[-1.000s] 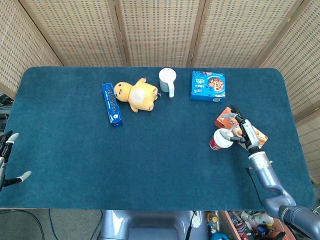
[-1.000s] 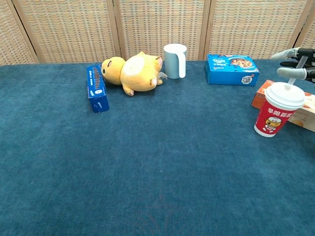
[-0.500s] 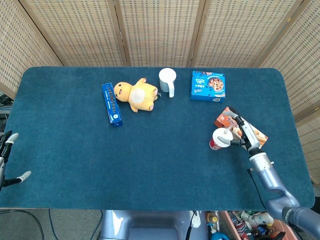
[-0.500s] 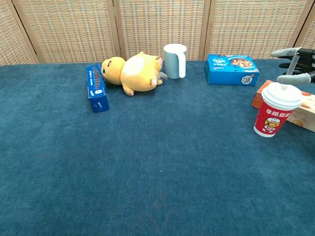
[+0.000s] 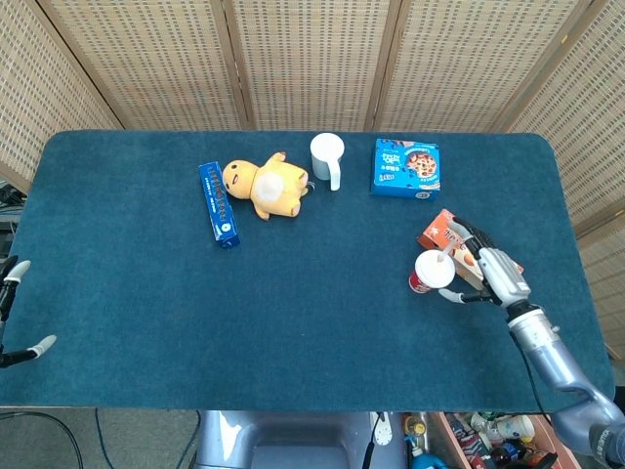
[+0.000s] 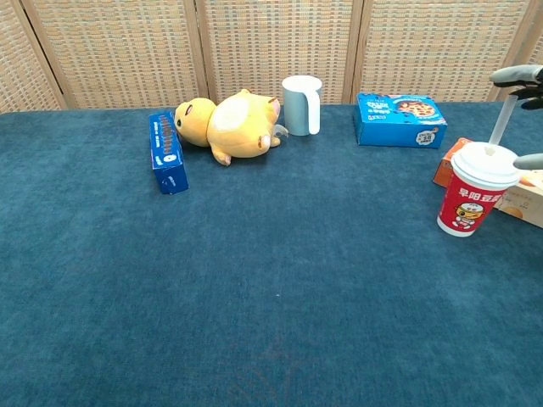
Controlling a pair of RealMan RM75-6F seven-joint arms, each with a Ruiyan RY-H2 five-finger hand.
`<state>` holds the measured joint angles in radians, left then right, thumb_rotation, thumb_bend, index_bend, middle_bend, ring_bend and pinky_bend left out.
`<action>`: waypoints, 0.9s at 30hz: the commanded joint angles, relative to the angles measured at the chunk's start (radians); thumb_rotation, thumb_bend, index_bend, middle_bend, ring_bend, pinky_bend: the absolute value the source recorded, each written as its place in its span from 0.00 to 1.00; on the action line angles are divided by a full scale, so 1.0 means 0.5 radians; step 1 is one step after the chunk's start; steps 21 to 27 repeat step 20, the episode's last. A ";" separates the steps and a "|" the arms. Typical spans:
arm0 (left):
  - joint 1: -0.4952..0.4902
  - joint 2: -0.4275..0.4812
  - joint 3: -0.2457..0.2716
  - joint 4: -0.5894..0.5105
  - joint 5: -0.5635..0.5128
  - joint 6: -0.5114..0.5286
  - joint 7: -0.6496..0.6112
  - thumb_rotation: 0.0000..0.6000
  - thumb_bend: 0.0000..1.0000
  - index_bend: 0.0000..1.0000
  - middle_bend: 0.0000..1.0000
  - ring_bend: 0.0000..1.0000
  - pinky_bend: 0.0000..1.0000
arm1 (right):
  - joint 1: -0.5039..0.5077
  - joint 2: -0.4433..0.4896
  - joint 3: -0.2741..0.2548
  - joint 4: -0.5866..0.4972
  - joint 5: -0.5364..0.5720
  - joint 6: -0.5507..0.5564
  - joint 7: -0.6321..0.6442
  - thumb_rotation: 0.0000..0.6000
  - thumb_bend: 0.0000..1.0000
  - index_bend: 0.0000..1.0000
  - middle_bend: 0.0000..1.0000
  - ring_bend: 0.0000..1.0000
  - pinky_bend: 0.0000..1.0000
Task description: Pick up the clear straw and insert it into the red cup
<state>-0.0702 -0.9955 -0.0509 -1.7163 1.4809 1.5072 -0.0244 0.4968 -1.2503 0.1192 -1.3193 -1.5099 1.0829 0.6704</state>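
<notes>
**A:** Two views to go through. In the head view, the red cup (image 5: 431, 272) with its white lid stands upright on the blue table (image 5: 146, 274), touching the orange box (image 5: 451, 237). The right hand (image 5: 493, 273) sits just right of it, fingers apart, nothing in it as far as I can see. The clear straw is too thin to make out from up here.

**B:** And the left hand?

**A:** The left hand (image 5: 14, 315) is only a few fingertips at the table's left edge, spread apart, empty.

**B:** Chest view any better?

**A:** Yep. The clear straw (image 6: 499, 124) stands in the lid of the red cup (image 6: 473, 201), tilted right. Fingers of the right hand (image 6: 528, 117) poke in from the frame edge above and beside the lid, apart, not touching the straw. Further back: plush toy (image 6: 227, 125), long blue box (image 6: 166, 153), white pitcher (image 6: 302, 104), cookie box (image 6: 400, 119).
</notes>
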 commanded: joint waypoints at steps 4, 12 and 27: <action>0.025 -0.001 0.011 -0.006 0.032 0.042 -0.012 1.00 0.15 0.00 0.00 0.00 0.00 | -0.274 0.252 -0.114 -0.362 -0.141 0.474 -0.885 1.00 0.00 0.00 0.00 0.00 0.00; 0.055 -0.037 0.018 0.011 0.032 0.087 0.071 1.00 0.15 0.00 0.00 0.00 0.00 | -0.519 0.309 -0.222 -0.539 -0.227 0.776 -1.421 1.00 0.00 0.00 0.00 0.00 0.00; 0.067 -0.059 0.030 0.015 0.068 0.109 0.092 1.00 0.15 0.00 0.00 0.00 0.00 | -0.684 0.252 -0.269 -0.562 -0.355 1.032 -1.631 1.00 0.00 0.00 0.00 0.00 0.00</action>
